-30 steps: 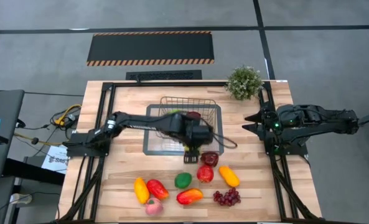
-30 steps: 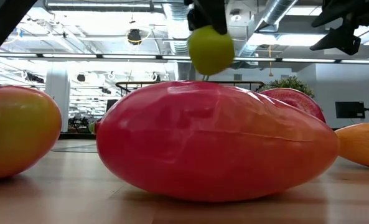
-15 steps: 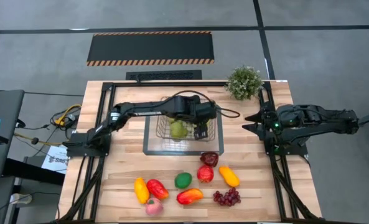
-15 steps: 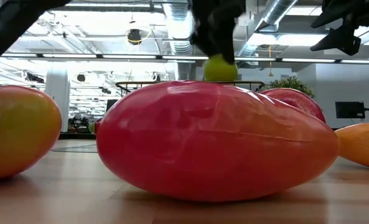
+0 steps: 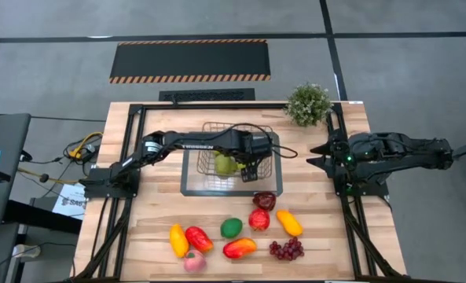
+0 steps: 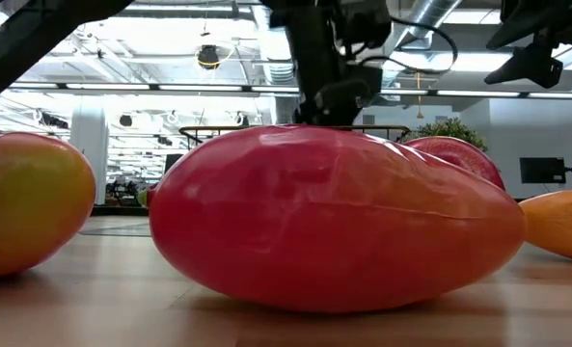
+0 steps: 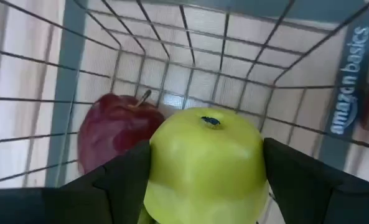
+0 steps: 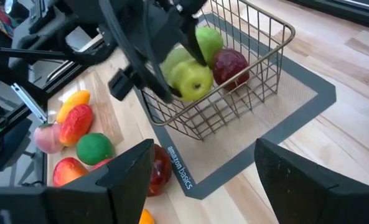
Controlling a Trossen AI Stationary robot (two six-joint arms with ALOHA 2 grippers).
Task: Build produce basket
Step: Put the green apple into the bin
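The wire basket stands on a grey mat at the table's middle. A red apple and a green fruit lie inside it. My left gripper reaches down into the basket, shut on a green apple. The rest of the produce lies along the near edge: a maroon fruit, a red apple, an orange piece, a green one, a mango and purple grapes. My right gripper waits open at the table's right side. My left gripper pinches the green apple between its two fingers, one on each opposite flank. The fingers come from above, slanting down into the basket. The apple's dimpled end points up toward the wrist. Whether it rests on the basket's floor, I cannot tell.
A bushy potted plant stands at the far right corner. A yellow fruit, a red one and a pink peach lie at the near left. Bare wood shows left of the mat. The mango blocks most of the low view.
My left gripper has carried the green apple from above the mat's near edge toward the far edge and down into the basket. In the low view the apple has sunk out of sight behind the mango. The right arm has kept still.
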